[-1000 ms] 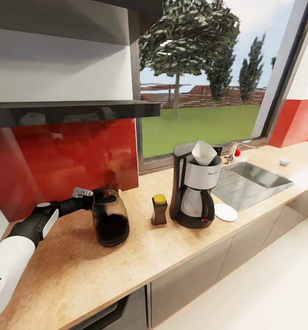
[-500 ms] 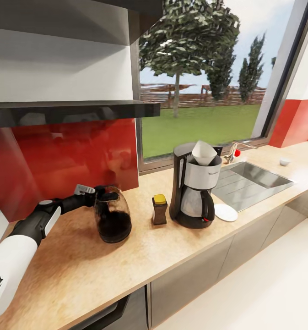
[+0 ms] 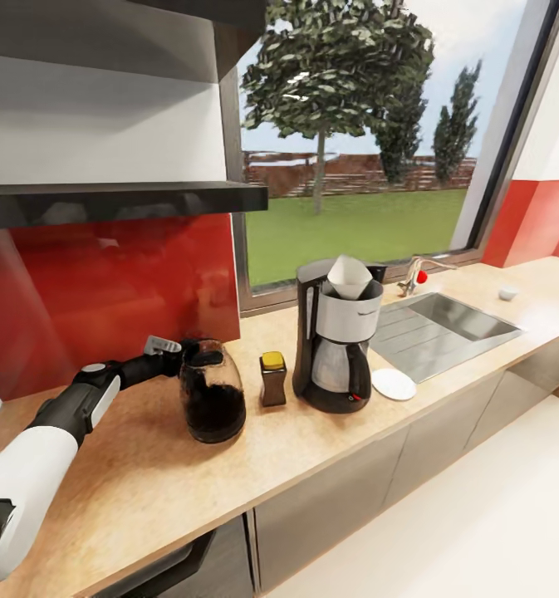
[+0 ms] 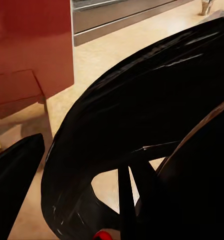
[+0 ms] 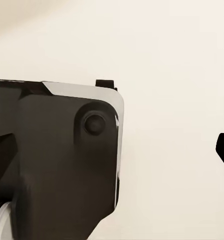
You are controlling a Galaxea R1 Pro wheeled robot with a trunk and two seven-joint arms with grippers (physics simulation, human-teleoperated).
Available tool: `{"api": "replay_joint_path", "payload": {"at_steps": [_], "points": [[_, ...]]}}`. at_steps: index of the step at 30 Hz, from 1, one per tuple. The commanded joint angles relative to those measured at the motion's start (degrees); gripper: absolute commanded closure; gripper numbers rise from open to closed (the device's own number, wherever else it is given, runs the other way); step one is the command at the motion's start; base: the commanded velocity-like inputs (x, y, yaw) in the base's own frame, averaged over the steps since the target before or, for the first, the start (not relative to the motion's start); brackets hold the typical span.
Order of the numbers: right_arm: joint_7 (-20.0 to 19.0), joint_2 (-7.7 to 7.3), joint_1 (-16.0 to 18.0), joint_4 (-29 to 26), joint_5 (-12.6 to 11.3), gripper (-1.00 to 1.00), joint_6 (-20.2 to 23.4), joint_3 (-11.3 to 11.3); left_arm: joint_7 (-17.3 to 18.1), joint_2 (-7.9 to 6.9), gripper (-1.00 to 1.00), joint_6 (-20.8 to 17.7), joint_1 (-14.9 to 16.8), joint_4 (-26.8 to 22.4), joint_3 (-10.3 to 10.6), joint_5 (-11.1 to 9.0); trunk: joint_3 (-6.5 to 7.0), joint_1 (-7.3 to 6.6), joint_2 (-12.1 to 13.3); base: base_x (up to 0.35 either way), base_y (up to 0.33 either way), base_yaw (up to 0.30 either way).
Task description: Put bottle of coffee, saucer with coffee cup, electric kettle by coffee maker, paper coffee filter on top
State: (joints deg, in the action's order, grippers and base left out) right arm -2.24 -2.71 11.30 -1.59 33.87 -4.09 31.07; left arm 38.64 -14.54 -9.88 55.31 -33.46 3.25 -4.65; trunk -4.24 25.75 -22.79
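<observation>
Hiding the left claw [image 3: 179,359], the electric kettle [image 3: 212,399].

A steel sink [image 3: 445,325] is set into the counter below the window [image 3: 354,149]. The faucet [image 3: 414,274] stands at the sink's back edge; a small white bowl [image 3: 507,292] sits beyond its right end.

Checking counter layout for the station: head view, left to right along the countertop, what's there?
Left arm → electric kettle → bottle of coffee → coffee maker with paper filter on top → saucer → sink → small white cup.
</observation>
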Motion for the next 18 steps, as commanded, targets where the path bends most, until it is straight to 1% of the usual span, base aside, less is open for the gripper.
{"api": "replay_joint_path", "payload": {"at_steps": [1, 2, 7, 11, 14, 18], "points": [[-0.2, 0.32, 0.0, -0.2, 0.3, -1.00, -0.1, 0.4, 0.0, 0.28, 1.00, -0.8, -0.3, -0.4, 0.3, -0.4, -0.13, 0.03, -0.1, 0.000, -0.088, 0.000], [-0.2, 0.64, 0.0, -0.2, 0.3, -1.00, -0.1, 0.4, 0.0, 0.41, 1.00, -0.9, -0.6, -0.6, 0.3, -0.4, -0.13, 0.03, -0.1, 0.000, -0.192, 0.000], [-0.2, 0.69, 0.0, -0.2, 0.3, -1.00, -0.1, 0.4, 0.0, 0.40, 1.00, -0.9, -1.1, -0.5, 0.3, -0.4, -0.13, 0.03, -0.1, 0.000, -0.189, 0.000], [-0.4, 0.14, 0.0, -0.2, 0.2, -1.00, -0.1, 0.5, 0.0, 0.39, 1.00, -0.9, -1.6, -0.3, 0.3, -0.4, -0.13, 0.03, -0.1, 0.000, -0.048, 0.000], [-0.3, 0.10, 0.0, -0.2, 0.2, -1.00, 0.0, 0.5, 0.0, 0.45, 1.00, -0.9, -1.7, -0.3, 0.3, -0.4, -0.13, 0.03, -0.1, -0.014, -0.013, 0.000], [-0.3, 0.15, 0.0, -0.2, 0.2, -1.00, 0.0, 0.5, 0.0, 0.48, 1.00, -0.9, -1.7, -0.3, 0.3, -0.4, -0.13, 0.03, -0.1, -0.142, -0.129, 0.000]]}}
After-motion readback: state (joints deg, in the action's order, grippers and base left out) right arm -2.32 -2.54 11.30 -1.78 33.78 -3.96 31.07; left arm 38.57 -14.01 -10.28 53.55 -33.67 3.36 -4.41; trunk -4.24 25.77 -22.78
